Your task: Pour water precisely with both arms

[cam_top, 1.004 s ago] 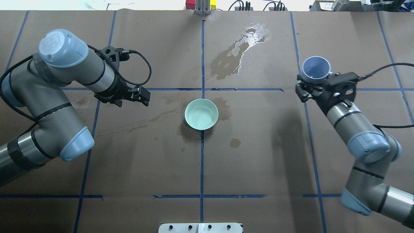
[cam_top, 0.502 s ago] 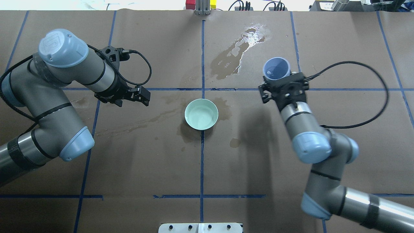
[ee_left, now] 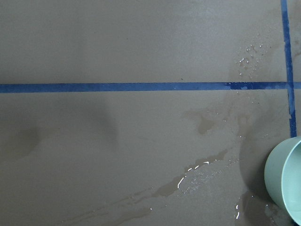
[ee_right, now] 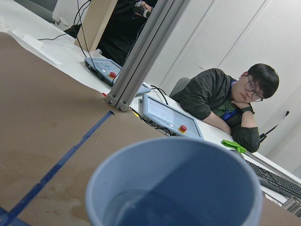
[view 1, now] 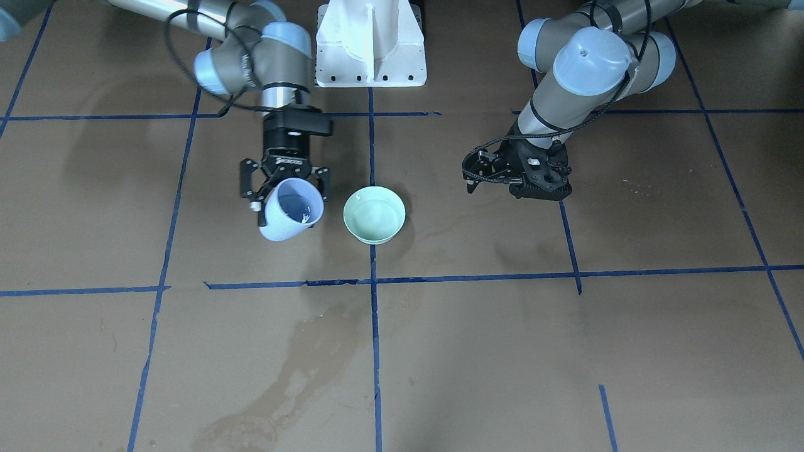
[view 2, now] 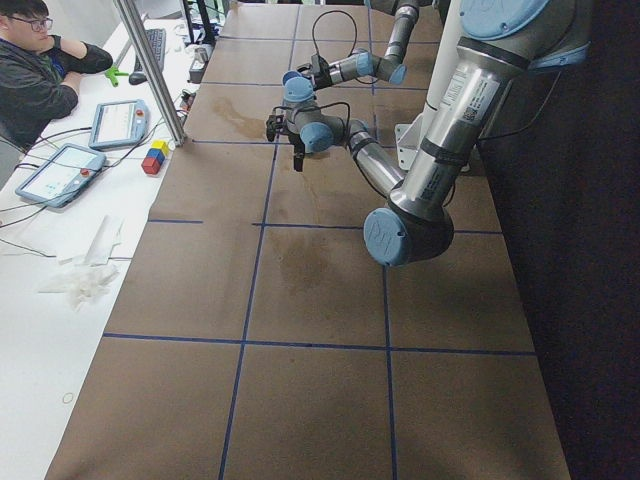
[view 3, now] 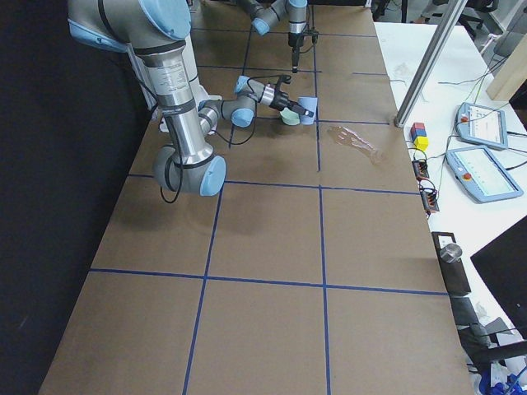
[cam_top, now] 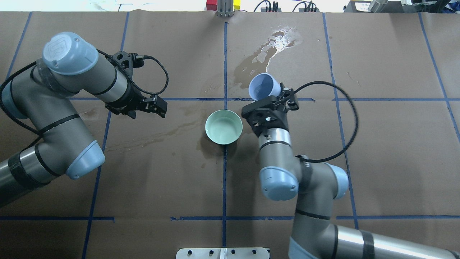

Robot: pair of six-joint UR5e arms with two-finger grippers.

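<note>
A robotics lab: blue-taped table [cam_top: 161, 180], teach pendants [view 3: 483, 175], seated operator [ee_right: 225, 99] alongside.

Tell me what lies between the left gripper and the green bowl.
Between left gripper and bowl: only bare paper with a wet streak, per overhead view.

Right arm [cam_top: 275, 151] is reaching forward, right gripper [cam_top: 268, 98] clamping a tilted blue cup [cam_top: 263, 86]; left gripper [cam_top: 160, 107] is hovering, pointing down.
</note>
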